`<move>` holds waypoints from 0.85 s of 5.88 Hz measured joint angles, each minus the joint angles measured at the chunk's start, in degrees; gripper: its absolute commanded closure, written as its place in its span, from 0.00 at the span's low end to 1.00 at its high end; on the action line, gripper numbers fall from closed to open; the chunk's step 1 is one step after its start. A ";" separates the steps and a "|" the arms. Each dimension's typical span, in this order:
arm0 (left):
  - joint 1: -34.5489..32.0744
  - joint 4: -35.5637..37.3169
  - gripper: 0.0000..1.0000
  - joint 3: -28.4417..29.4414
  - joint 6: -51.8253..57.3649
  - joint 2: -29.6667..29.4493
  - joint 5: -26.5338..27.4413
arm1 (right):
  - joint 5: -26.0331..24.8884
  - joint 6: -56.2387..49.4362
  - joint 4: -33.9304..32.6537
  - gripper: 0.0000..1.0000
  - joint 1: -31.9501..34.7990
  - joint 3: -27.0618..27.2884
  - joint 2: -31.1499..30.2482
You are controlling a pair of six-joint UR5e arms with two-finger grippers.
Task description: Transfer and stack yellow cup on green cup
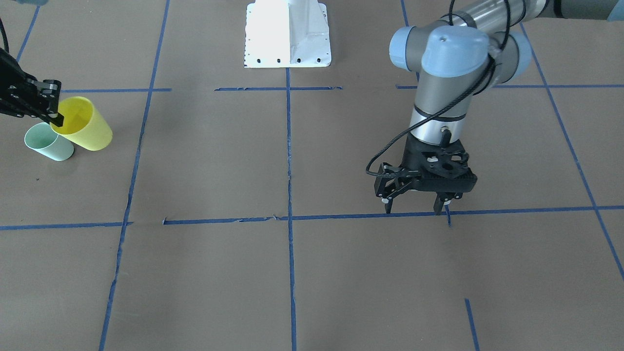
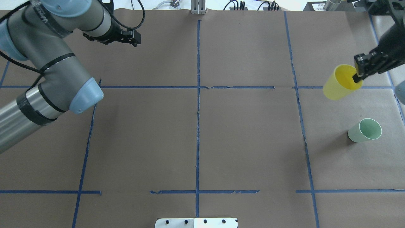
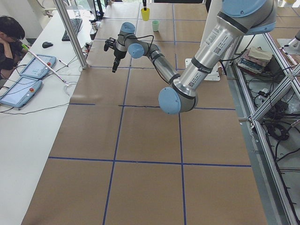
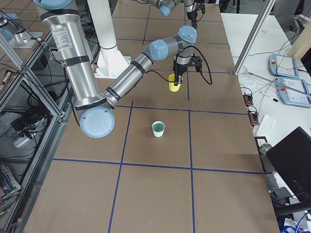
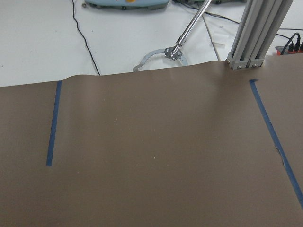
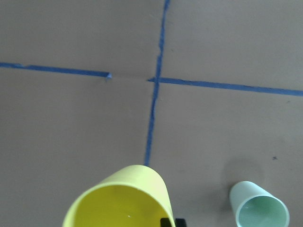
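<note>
Overhead camera: my left arm (image 2: 53, 72) comes in at the upper left of the frame, and the left gripper (image 1: 414, 209) hangs over the brown paper-covered table (image 2: 246, 142) with nothing in it. The front-facing camera shows its two fingers spread wide, tips near a blue tape line (image 1: 341, 216). At the bottom centre of the overhead frame sits the white base plate (image 2: 196, 222). Toward the upper right, the yellow cup (image 2: 340, 84) is held by the right gripper (image 2: 360, 77), which pinches the rim on the cup's right side, one finger inside the mouth and one against the outer wall. The cup is mouth-up and looks to me lifted off the paper. Below it, at the lower right of the frame, the green cup (image 2: 364, 130) stands upright on the table, mouth open, apart from the yellow one. My right wrist camera puts the yellow cup at the bottom centre and the green cup in the bottom right corner.
</note>
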 measured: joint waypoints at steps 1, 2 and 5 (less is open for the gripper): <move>-0.78 1.95 0.00 -3.25 0.02 2.48 -2.28 | -1.26 -5.86 2.06 1.00 0.81 1.33 -6.91; -0.96 2.60 0.00 -4.97 -0.26 3.54 -2.89 | -1.67 -8.58 8.50 1.00 1.31 1.03 -13.42; -0.63 2.69 0.00 -5.77 -0.97 3.95 -3.08 | -1.53 -9.50 22.84 1.00 1.43 -3.53 -22.46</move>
